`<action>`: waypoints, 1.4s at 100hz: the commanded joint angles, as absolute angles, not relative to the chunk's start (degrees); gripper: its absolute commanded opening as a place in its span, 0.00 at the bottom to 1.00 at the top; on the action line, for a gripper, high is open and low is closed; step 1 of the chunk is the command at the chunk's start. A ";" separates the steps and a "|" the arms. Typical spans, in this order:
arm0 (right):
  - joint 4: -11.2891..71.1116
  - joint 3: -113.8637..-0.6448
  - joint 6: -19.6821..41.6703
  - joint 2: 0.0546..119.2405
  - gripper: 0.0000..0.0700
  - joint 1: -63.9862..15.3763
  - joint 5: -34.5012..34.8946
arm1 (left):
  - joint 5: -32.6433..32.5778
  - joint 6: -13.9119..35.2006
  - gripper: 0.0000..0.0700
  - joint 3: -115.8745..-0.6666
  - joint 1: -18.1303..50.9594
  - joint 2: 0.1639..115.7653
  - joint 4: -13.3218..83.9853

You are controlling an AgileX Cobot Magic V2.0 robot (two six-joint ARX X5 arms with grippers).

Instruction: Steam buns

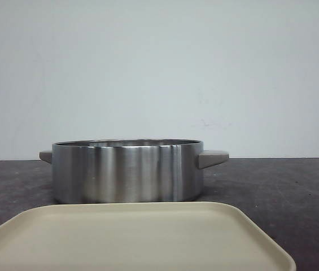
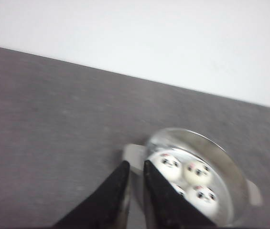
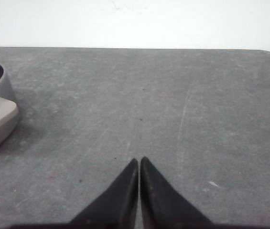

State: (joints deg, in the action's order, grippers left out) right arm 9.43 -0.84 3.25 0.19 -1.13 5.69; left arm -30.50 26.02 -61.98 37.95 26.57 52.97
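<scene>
Fronting the pot (image 1: 128, 172) of buns (image 2: 187, 179), a beige tray (image 1: 136, 240)

Count: four panda-faced buns (image 2: 196, 183) in one stainless steel pot (image 1: 127, 171) with two grey side handles (image 1: 212, 158), one beige tray (image 1: 136, 237), two black grippers, one per arm.
</scene>
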 commanded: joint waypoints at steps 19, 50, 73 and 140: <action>8.95 -0.64 3.84 0.21 0.01 -1.15 5.58 | -24.91 11.44 0.00 -53.80 21.02 18.26 40.45; 8.95 -0.64 3.84 0.21 0.01 -1.15 5.61 | 4.03 9.93 0.00 -27.55 3.77 10.72 11.94; 8.95 -0.64 3.84 0.21 0.01 -1.15 5.61 | 5.39 10.07 0.00 -13.80 1.10 4.60 7.86; 8.99 -0.64 3.84 0.21 0.01 -1.15 5.61 | 5.61 0.03 0.00 -0.78 -5.67 0.16 10.70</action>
State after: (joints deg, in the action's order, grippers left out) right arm 9.41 -0.84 3.27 0.19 -1.13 5.72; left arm 5.34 4.21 -1.83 -5.50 0.23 10.17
